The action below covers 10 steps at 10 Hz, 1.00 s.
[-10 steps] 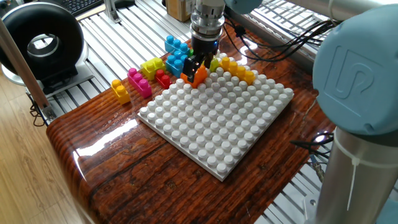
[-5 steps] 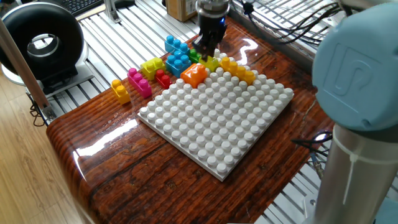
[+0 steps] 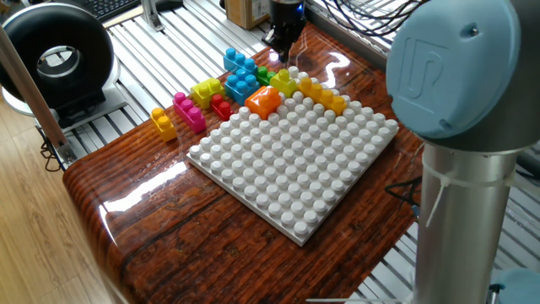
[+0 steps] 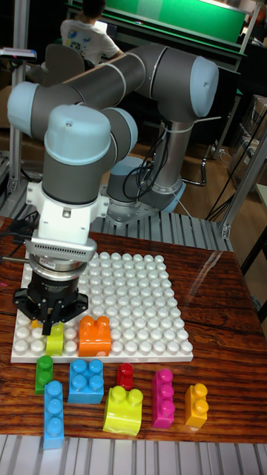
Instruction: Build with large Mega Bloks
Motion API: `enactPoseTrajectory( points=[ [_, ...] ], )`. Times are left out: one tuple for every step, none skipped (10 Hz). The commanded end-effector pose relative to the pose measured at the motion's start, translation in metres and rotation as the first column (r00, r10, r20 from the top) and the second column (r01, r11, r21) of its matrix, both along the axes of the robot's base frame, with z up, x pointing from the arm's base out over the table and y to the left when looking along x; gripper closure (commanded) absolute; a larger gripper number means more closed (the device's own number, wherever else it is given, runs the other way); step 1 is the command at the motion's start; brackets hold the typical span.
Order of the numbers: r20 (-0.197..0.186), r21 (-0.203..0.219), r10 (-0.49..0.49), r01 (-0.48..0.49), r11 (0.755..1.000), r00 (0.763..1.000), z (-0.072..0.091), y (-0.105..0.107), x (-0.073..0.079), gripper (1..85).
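Looking across the table from the fixed view, the white baseplate [image 3: 295, 160] lies on the glossy brown table [image 3: 152, 211], and an orange brick [image 3: 263, 101] sits on its far left corner. Just behind it along the far edge sit a lime yellow brick [image 3: 283, 82] and a row of yellow-orange bricks [image 3: 325, 95]. Off the plate, on the wood, lie two blue bricks [image 3: 240, 76], a red brick [image 3: 221, 105], a pink brick [image 3: 189, 112], another lime yellow brick [image 3: 205, 89] and a small yellow-orange brick [image 3: 164, 123]. A green brick [image 3: 263, 74] peeks out between the blue ones and the lime yellow one. The gripper [image 3: 283, 46] hangs above the far bricks, apart from them; its fingers look close together with nothing between them, though this view is too small to be sure.

In the tall fixed view, the gripper [image 4: 50, 318] points down over the near left corner of the baseplate [image 4: 141, 297], right above a lime yellow brick [image 4: 55, 338] seated there. The fingers stand close, holding nothing. The orange brick [image 4: 95, 335] sits on the plate just beside it. In front of the plate, on the table [image 4: 222, 356], lie a green brick [image 4: 44, 373], a tall blue brick [image 4: 53, 413], a square blue brick [image 4: 86, 381], a red brick [image 4: 125, 375], a lime yellow brick [image 4: 123, 410], a pink brick [image 4: 162, 399] and a yellow-orange brick [image 4: 196, 405].
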State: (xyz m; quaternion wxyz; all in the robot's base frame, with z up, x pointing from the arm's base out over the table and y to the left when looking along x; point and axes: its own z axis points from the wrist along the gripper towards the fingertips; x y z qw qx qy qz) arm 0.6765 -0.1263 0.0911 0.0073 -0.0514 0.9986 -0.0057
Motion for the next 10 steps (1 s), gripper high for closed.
enactPoseTrajectory(
  points=[
    [0.028, 0.029, 0.016, -0.017, 0.999, 0.999, -0.0064, 0.0028, 0.0159, 84.7],
    [0.028, 0.026, 0.016, -0.017, 1.0, 0.999, -0.0076, 0.0019, 0.0167, 84.7],
    [0.028, 0.023, 0.018, -0.018, 1.0, 0.999, -0.0082, 0.0005, 0.0173, 84.7],
    [0.031, 0.028, 0.017, -0.018, 0.999, 0.999, -0.0089, 0.0014, 0.0187, 84.7],
    [0.033, 0.029, 0.017, -0.018, 0.999, 0.999, -0.0093, 0.0018, 0.0195, 84.7],
    [0.033, 0.027, 0.019, -0.02, 0.999, 0.999, -0.0098, 0.0014, 0.0199, 84.7],
    [0.033, 0.026, 0.021, -0.021, 0.999, 0.999, -0.0103, 0.0009, 0.0203, 84.7],
    [0.033, 0.026, 0.022, -0.023, 0.999, 0.999, -0.0108, 0.0006, 0.0205, 84.7],
    [0.033, 0.024, 0.021, -0.021, 0.999, 0.999, -0.011, 0.0002, 0.0207, 84.7],
    [0.033, 0.026, 0.019, -0.02, 0.999, 0.999, -0.0108, 0.0009, 0.0207, 84.7]
  ],
)
